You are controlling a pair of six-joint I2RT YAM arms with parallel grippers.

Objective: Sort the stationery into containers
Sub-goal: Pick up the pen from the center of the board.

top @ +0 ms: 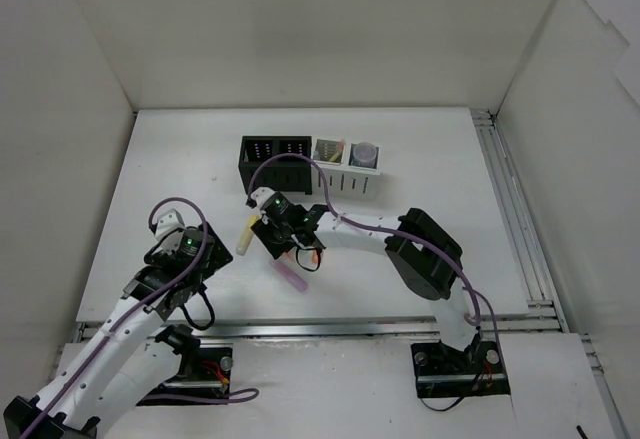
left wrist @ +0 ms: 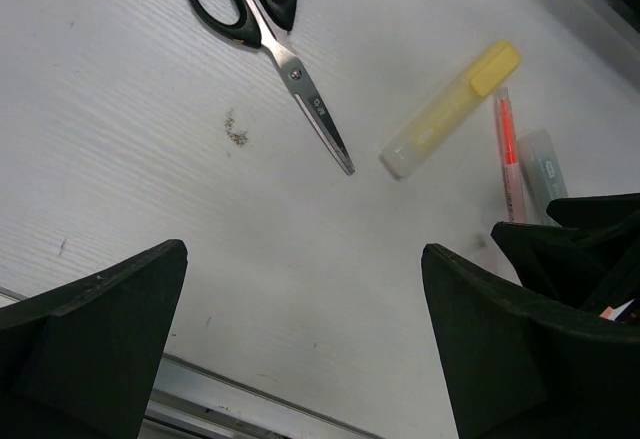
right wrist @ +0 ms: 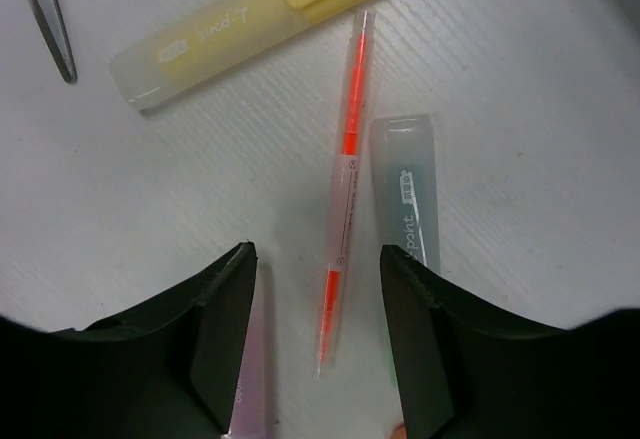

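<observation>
The left end effector (left wrist: pixel 303 259) hovers empty, jaws wide apart. The right end effector (right wrist: pixel 318 259) straddles the thin orange pen (right wrist: pixel 349 139) on the tabletop (right wrist: pixel 520 109), jaws apart, not touching. Likely light, stiff, slick, prone to rolling; pinch mid-barrel.

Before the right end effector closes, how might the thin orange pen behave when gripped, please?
The thin orange pen looks slim and round, so it may roll on the table if nudged. Lying flat between the fingers of the right end effector, it could slip out. Its straight body is probably stiff and light.
</observation>
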